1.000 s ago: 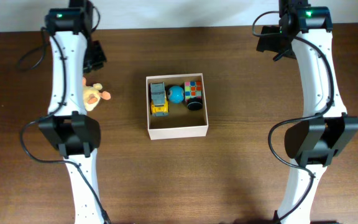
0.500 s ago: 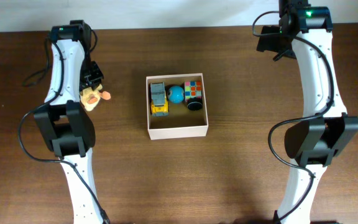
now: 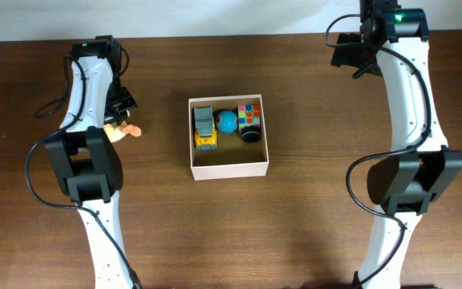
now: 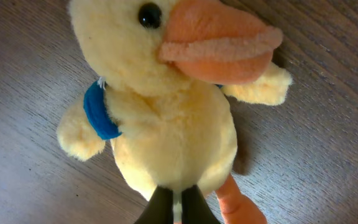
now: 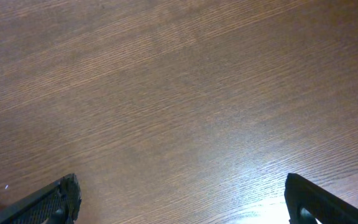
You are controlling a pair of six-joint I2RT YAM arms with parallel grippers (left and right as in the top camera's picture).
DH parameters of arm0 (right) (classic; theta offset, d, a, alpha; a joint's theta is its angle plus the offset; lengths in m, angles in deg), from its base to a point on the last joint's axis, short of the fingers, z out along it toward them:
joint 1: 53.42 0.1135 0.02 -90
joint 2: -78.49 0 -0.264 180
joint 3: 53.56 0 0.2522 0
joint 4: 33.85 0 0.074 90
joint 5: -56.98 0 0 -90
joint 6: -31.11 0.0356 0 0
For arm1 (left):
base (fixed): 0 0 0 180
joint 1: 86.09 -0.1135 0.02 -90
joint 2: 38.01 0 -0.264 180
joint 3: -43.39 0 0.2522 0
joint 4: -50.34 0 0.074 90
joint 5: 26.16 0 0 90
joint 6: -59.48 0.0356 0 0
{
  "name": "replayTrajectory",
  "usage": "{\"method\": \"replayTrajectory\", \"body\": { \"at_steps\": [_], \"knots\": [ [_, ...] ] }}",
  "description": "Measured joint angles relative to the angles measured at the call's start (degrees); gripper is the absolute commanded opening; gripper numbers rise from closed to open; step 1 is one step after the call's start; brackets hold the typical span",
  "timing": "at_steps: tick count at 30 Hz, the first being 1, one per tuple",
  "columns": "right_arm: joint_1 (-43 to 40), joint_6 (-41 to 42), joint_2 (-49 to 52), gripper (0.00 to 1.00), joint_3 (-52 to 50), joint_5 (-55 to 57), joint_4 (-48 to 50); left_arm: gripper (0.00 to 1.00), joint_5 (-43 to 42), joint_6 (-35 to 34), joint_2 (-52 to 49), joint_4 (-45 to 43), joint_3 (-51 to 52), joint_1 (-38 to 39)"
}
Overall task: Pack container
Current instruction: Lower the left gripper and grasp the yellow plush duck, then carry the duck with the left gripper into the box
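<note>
Dark wood table (image 3: 311, 225) viewed from above. Box (image 3: 231, 157) set at centre; truck (image 3: 204, 128), ball (image 3: 227, 121) and cube (image 3: 249, 116) held in far half, near half bare. Plush duck (image 4: 166, 124) found outside, well apart to box's left, body in line with fingers. Left gripper (image 4: 177, 208) placed at duck's lower body, fingers nearly together; grip on plush cannot be told. Right gripper (image 5: 182, 202) spread wide, empty, far off. Left arm judged nearer.

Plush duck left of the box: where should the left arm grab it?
Take the plush duck by its round torso, from straight above, jaws across its width between the wings. It lies flat on the table; beak, wings and legs are floppy.
</note>
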Motion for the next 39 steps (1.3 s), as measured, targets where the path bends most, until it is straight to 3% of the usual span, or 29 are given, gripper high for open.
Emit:
{"method": "replayTrajectory", "body": {
  "at_steps": [13, 25, 32, 39],
  "knots": [
    [0.0, 0.0, 0.0, 0.99, 0.0, 0.0, 0.0, 0.02, -0.4, 1.3, 0.0, 1.4, -1.3, 0.0],
    [0.0, 0.0, 0.0, 0.99, 0.0, 0.0, 0.0, 0.02, -1.6, 5.9, 3.8, 1.8, -16.2, 0.0],
    [0.0, 0.0, 0.0, 0.99, 0.0, 0.0, 0.0, 0.02, -9.4, 17.0, 8.9, 1.8, -19.9, 0.8],
    [0.0, 0.0, 0.0, 0.99, 0.0, 0.0, 0.0, 0.02, -19.1, 30.1, 10.0, 3.0, -19.9, 6.6]
  ]
}}
